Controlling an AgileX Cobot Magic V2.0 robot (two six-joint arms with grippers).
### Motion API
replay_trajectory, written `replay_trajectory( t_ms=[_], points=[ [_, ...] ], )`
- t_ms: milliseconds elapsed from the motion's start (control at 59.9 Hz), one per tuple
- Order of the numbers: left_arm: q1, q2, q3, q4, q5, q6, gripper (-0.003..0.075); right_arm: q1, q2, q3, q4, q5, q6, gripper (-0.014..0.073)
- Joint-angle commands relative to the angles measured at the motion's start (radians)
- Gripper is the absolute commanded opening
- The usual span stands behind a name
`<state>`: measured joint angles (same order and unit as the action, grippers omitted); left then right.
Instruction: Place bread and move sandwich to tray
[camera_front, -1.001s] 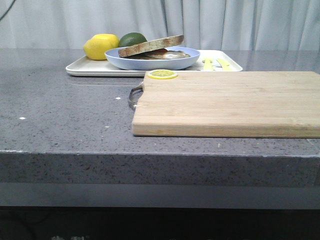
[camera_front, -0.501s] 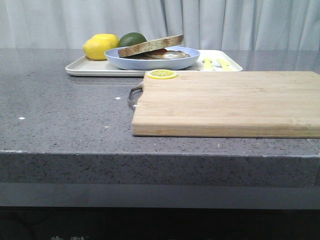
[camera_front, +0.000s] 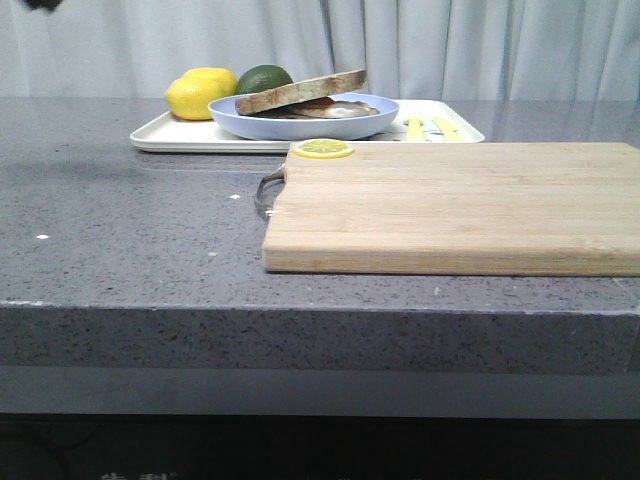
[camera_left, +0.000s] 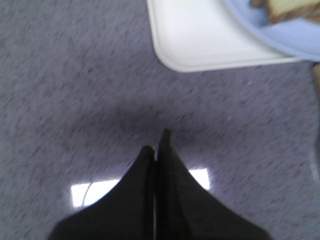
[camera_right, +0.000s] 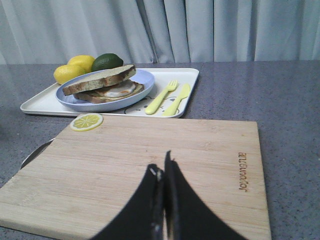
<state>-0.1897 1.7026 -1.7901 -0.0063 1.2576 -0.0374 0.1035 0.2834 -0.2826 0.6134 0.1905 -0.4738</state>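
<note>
The sandwich (camera_front: 302, 97) lies in a round light-blue plate (camera_front: 300, 124) on the white tray (camera_front: 165, 136) at the back of the counter. Its top slice of bread (camera_right: 99, 80) leans tilted over the fried egg (camera_right: 119, 90) and the lower slice. My left gripper (camera_left: 156, 142) is shut and empty, hovering over bare grey counter just off a corner of the tray (camera_left: 200, 35), with the plate's rim (camera_left: 295, 42) beyond. My right gripper (camera_right: 161, 165) is shut and empty above the wooden cutting board (camera_right: 150, 160).
Two lemons (camera_front: 200, 92) and a dark green fruit (camera_front: 264, 78) sit on the tray's left end. A yellow fork (camera_right: 161, 96) and knife (camera_right: 177, 99) lie on its right end. A lemon slice (camera_front: 323, 148) rests on the board's far left corner. Curtains hang behind.
A dark bit of arm has come into the top left corner of the front view, and a faint shadow shows on the counter at left. The food, tray and board stay put.
</note>
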Motion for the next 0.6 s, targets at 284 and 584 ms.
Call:
replay_trajectory(
  t_ms=[284,584],
  points=[
    [0.065,-0.474,0.614,0.101,-0.458,-0.101,-0.002,0.002,0.008,-0.025,0.008,-0.066,-0.007,-0.0069],
    [0.062,-0.914,1.032,0.086,-0.837,-0.114,-0.002,0.002,0.008,-0.025,0.008,-0.066,-0.007,-0.0069]
  ],
)
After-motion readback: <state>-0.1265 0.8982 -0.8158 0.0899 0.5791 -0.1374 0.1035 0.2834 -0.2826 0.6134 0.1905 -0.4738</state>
